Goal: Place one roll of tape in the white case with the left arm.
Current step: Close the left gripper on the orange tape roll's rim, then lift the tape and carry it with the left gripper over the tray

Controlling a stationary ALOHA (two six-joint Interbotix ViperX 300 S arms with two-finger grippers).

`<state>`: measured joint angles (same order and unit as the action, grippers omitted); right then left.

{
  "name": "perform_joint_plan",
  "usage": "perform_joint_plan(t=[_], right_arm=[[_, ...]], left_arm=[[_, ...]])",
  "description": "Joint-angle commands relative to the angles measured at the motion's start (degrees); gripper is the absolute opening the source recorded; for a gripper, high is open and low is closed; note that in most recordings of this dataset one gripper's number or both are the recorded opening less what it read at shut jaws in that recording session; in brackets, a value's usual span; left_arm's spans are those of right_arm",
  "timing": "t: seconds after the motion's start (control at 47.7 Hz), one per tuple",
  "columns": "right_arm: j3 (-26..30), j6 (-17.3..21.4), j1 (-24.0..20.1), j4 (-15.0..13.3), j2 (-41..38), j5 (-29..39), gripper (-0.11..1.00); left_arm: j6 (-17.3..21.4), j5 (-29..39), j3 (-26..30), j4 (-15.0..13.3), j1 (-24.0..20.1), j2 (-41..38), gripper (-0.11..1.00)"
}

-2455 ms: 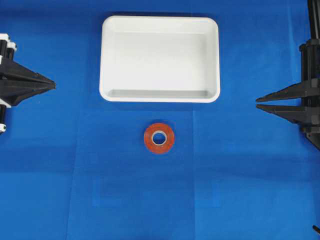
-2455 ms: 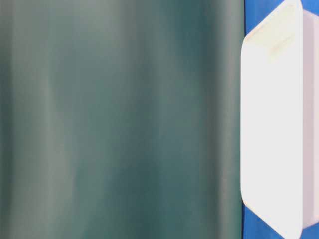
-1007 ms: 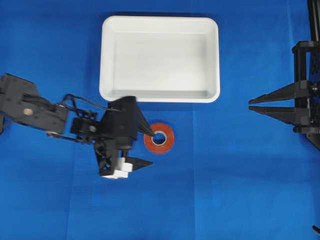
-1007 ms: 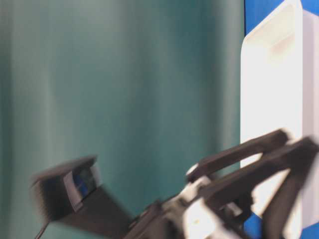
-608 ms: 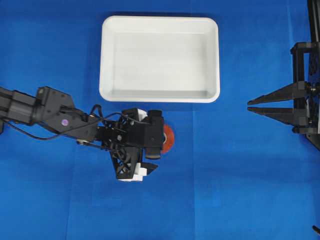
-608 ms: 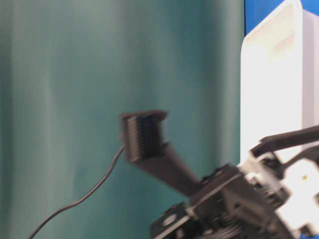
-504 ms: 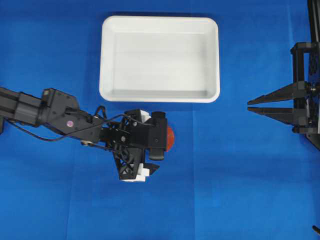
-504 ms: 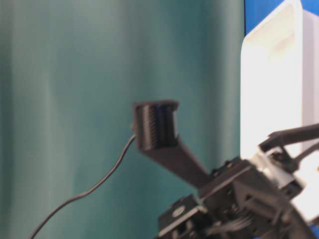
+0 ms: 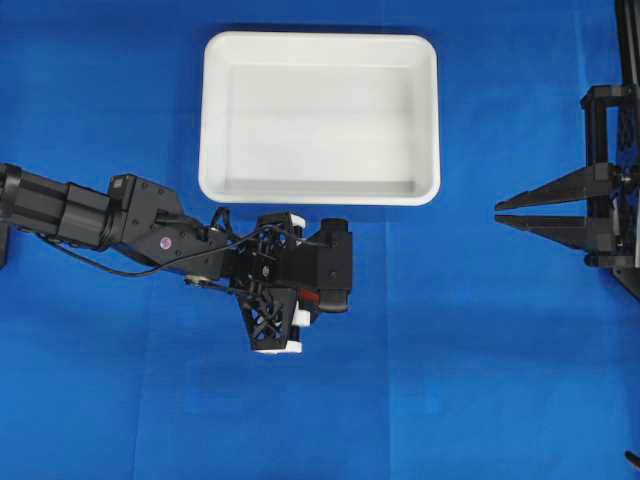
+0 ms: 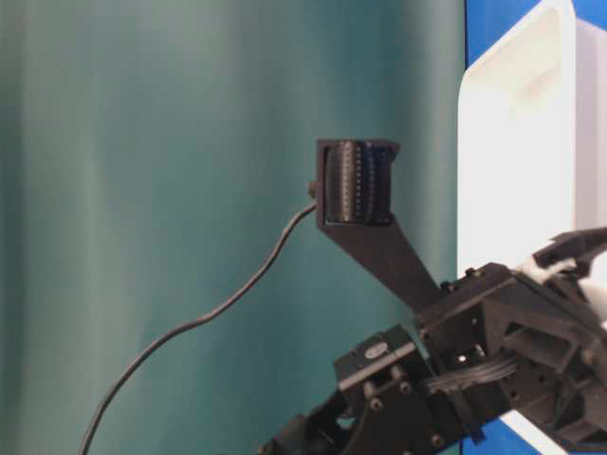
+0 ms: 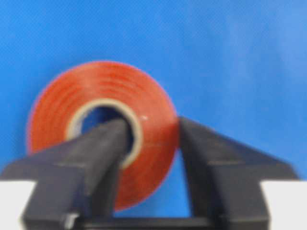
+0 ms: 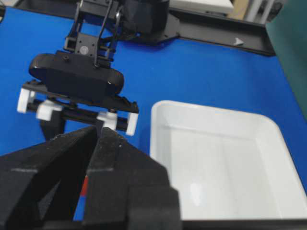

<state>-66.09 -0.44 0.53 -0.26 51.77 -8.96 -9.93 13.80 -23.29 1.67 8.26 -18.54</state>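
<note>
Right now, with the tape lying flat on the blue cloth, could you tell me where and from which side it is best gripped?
From above, across one wall of the ring. The roll of tape lies flat with its core hole facing up, so one finger can drop into the hole and the other outside the rim, as the left gripper is placed now. The band is narrow enough for that pinch.

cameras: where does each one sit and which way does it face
Overhead: above, looking straight down on the case; left arm and right gripper show.
Table-level: low, beside the case, facing a green curtain; left arm in the foreground.
Left wrist: behind the left gripper, looking down at the tape, one finger in its hole, one outside.
Right wrist: behind the right gripper, facing the left arm.
The case appears in the overhead, table-level and right wrist views.
</note>
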Motion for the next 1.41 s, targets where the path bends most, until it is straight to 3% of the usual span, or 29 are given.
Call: perform_joint_plan(t=[0.0,0.273,0.462,0.608,0.86,1.07,1.385], right_arm=[[0.88,0.09,0.09,0.0,-0.26,-0.18,-0.11],[0.97,0.09,0.09,0.0,-0.26,-0.09,-0.11],[0.88,0.09,0.09,0.09,-0.26,0.53,-0.11],[0.88,0.18,0.09,0.0,-0.35,0.53,-0.11],[0.88,0.53,0.09,0.09,-0.53,0.53,-0.11],[0.79,0.53,0.09,0.0,-0.97,0.44,-0.11],[0.7,0.53,0.09,0.09,-1.58,0.53,-0.11]], left_arm=[[0.35,2.55,1.58,0.53,0.35,1.93,0.25],[1.32,8.26,2.02,0.97,0.44,8.44,0.26],[4.13,11.07,2.11,1.49,0.09,16.08,0.26],[7.65,11.07,1.41,1.58,-3.43,18.28,0.26],[11.25,10.2,0.97,1.58,-12.57,16.52,0.26],[12.04,6.33,0.88,1.58,-18.9,11.69,0.26],[12.74,0.53,0.97,1.58,-22.85,3.43,0.26]])
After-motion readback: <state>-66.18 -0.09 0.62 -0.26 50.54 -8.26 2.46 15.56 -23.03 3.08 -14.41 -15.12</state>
